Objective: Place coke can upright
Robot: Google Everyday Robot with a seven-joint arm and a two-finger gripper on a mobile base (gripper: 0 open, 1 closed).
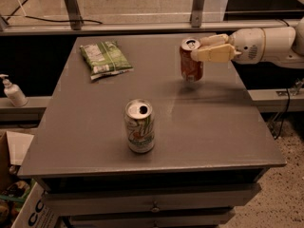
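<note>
The coke can (189, 68) is a red can with a silver top. It stands upright at the far right of the grey table (204, 127), its base at or just above the surface. My gripper (200, 49) reaches in from the right, its cream fingers (213, 55) closed on the can's upper part. The white arm (270, 44) extends off the right edge.
A white and green soda can (139, 126) stands upright near the table's front middle. A green snack bag (105, 58) lies at the far left. A soap bottle (13, 91) stands off the table's left side. Drawers run under the table's front edge.
</note>
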